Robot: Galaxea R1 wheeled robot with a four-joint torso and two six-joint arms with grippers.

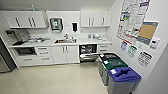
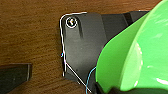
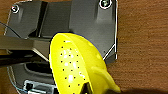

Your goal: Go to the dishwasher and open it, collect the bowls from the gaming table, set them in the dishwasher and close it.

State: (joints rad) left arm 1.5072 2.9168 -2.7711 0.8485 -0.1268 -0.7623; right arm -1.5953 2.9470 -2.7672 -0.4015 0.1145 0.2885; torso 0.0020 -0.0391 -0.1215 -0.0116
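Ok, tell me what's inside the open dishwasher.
In the head view the dishwasher, under the counter right of the sink, stands open with its door lowered. A dark interior and what looks like a rack show; whether any dishes sit inside cannot be made out.

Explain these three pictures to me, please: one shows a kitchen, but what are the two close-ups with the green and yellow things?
All three come from one wheeled robot with two arms. The wide picture is from a camera high on it, looking into a kitchenette: the dishwasher stands open under the counter, and three bins line the wall. The close-ups are from cameras on its wrists. The left one shows a green bowl, the right a yellow dotted bowl, each apparently carried. The dark plates are robot parts.
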